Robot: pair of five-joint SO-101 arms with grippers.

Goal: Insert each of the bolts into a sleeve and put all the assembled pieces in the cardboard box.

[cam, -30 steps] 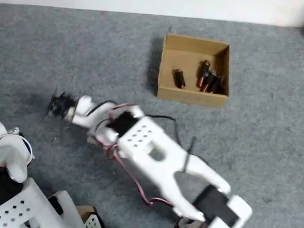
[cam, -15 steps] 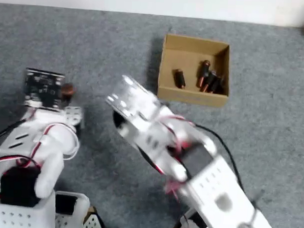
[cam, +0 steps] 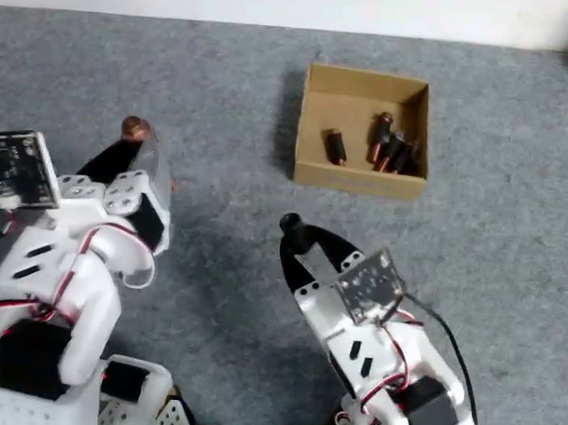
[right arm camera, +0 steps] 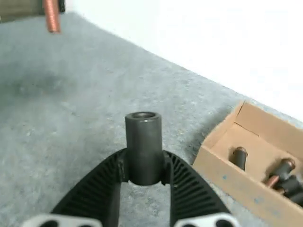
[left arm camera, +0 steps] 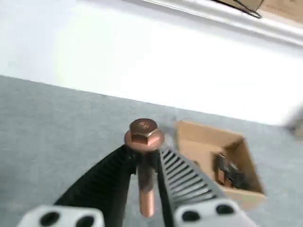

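The left gripper is pinching a copper-coloured hex-head bolt just under its head. The shank hangs down below the fingertips. The right gripper is clamped around a dark sleeve, whose open bore stands out past the fingertips. The two grippers are well apart, with bare grey surface under the gap. Beyond the right gripper and off to one side sits the cardboard box, with several assembled pieces lying in it.

The mating looks to me like the risky part. If the axes are even slightly off, the bolt's end would catch the sleeve's rim instead of entering. The bolt could then pivot in that narrow hold near its head, or either part could slip free and roll away across the surface. The bolt's free end does hang clear below the jaws
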